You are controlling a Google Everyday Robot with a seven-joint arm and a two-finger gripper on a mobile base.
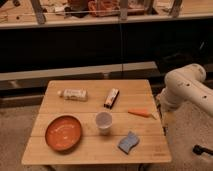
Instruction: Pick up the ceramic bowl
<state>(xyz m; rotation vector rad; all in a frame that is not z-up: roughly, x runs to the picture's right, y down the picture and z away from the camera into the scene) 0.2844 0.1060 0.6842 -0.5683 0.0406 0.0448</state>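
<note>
The ceramic bowl (63,133) is wide, shallow and orange-red with pale swirls inside. It sits upright at the front left of the wooden table (145,150). My white arm (187,90) bends beside the table's right edge, well away from the bowl. My gripper is partly in view below the arm's rounded segments.
On the table are a translucent white cup (103,121) right of the bowl, a blue sponge (128,142), an orange carrot (139,113), a snack bar (111,97) and a pale bottle lying on its side (73,94). A dark counter front stands behind.
</note>
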